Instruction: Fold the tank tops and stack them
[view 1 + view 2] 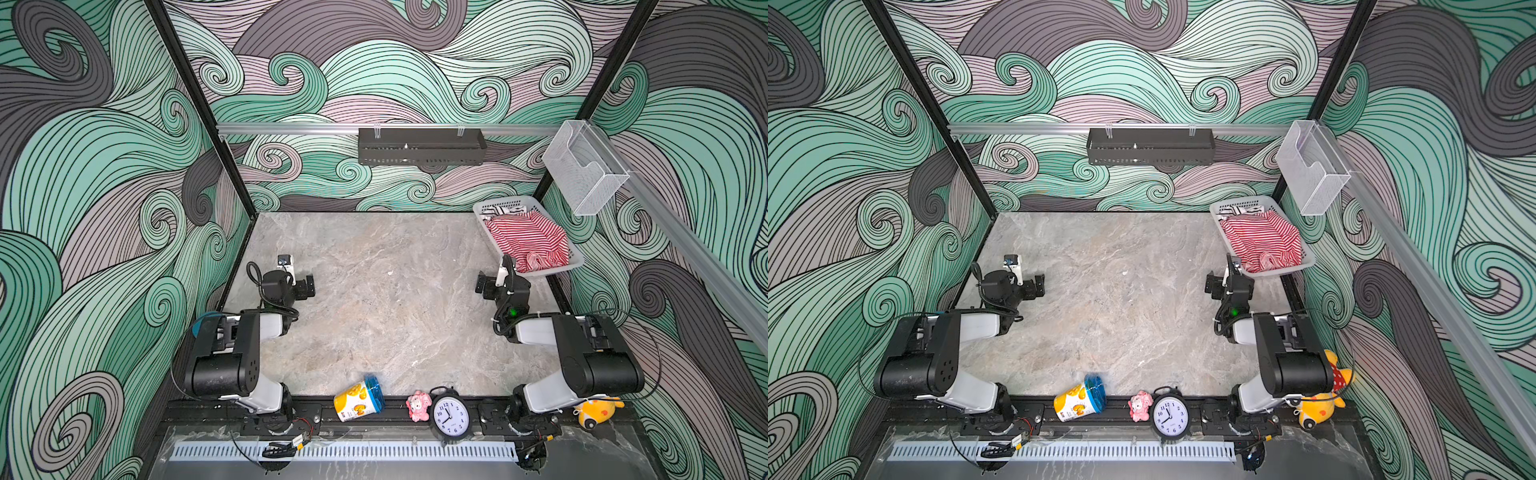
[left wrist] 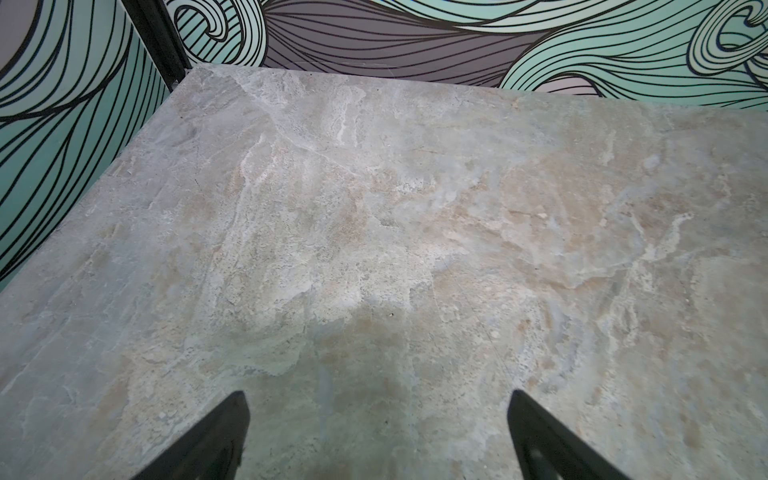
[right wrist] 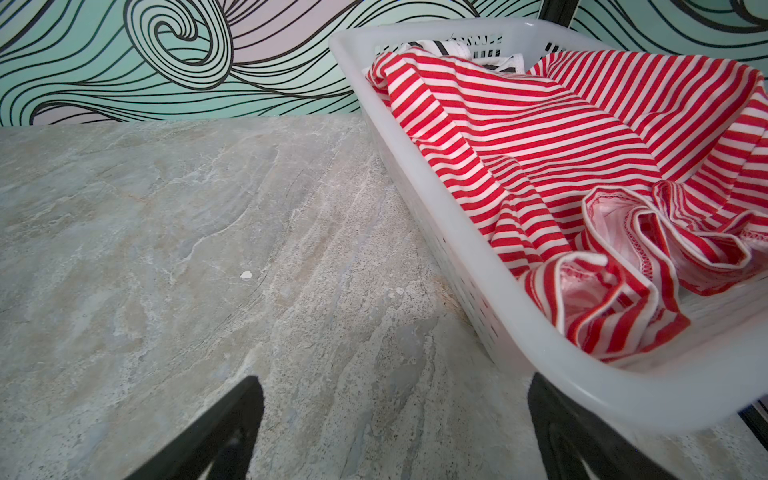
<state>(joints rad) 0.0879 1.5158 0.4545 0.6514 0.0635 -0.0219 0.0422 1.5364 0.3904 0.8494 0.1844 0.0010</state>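
Marble tabletop (image 1: 374,299) is carrying the basket (image 1: 552,271) at its far right corner, where the red-striped tank top (image 1: 525,239) is lying crumpled over the black-striped tank top (image 1: 498,210); we are holding our right gripper (image 1: 482,287) spread just beside it, our left gripper (image 1: 311,286) spread and well apart

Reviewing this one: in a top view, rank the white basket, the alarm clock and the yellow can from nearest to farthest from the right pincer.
1. White basket: close beside the right pincer, on the far right side.
2. Alarm clock: at the front, right of centre.
3. Yellow can: lying on its side at the front, left of the clock.
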